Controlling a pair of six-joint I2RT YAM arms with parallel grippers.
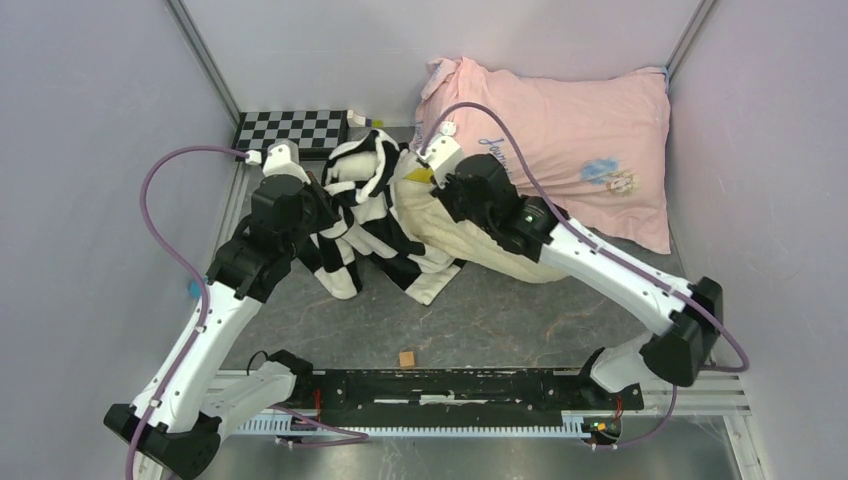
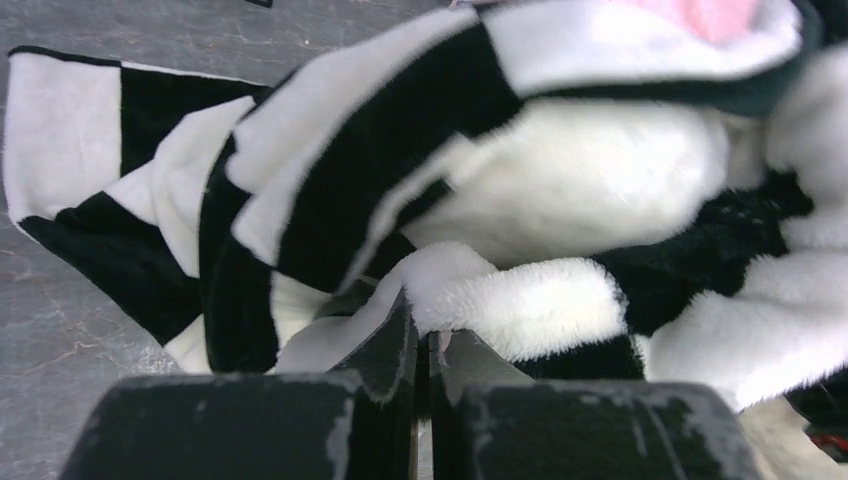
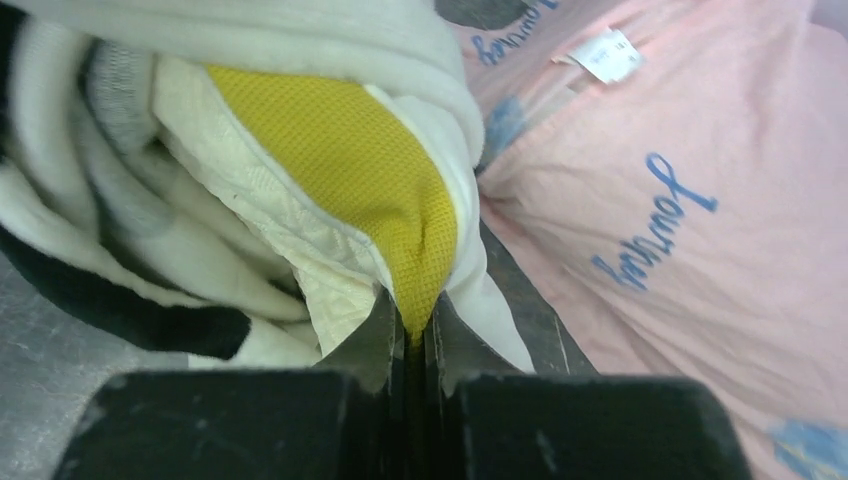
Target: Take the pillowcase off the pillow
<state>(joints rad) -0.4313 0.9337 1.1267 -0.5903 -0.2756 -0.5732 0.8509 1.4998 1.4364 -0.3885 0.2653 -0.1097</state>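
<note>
The right wrist view shows the right end effector (image 3: 412, 335) pinched shut on the yellow trim of the pillow (image 3: 340, 150). The left end effector (image 2: 420, 340) clamps the pillowcase (image 2: 560, 180), bunched directly ahead on the worktop (image 1: 500, 320).

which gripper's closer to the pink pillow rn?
Right. The right gripper is shut on the pillow at its yellow trim, directly beside the pink pillow. The left gripper is shut on the pillowcase, farther left, bunched fabric between.
</note>
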